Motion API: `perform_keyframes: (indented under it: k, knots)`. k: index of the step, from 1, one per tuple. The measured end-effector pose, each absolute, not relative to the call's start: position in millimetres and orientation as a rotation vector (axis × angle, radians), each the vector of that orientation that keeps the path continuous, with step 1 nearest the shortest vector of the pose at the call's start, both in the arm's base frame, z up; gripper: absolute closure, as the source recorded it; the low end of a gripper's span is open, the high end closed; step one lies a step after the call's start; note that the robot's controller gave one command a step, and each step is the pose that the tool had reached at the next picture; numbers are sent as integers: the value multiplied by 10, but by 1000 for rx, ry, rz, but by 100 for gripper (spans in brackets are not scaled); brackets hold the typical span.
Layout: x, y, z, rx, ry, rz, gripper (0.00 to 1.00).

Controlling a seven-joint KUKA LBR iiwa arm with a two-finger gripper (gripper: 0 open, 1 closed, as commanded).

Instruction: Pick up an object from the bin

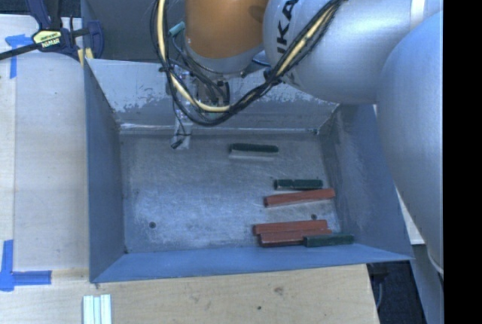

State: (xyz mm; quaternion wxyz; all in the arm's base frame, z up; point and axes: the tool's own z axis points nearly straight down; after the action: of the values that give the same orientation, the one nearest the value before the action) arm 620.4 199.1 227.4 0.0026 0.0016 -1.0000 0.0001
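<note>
Grey bin (105, 187) on desk | claw (181, 136) low by back wall, beside dark green stick (254, 150); opening cannot be told, nothing visibly held | red-brown stick (299, 198) farther, front-right | step 1: approach | next, likely: centre over 1 stick, descend, close

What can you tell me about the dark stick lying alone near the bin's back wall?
The dark stick is slim, straight and dark green, perhaps plastic. It lies flat on the bin floor near the back wall, running left to right. A paler strip lines its near edge; whether that belongs to it I cannot tell. The end effector hangs to its left, apart from it. The other sticks lie nearer the front.
</note>
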Motion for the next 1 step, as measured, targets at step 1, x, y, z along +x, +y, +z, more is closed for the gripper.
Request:
perform_keyframes:
  k: [1]
  knots:
    - [5993, 1074, 1691, 11, -3138, 7, 0]
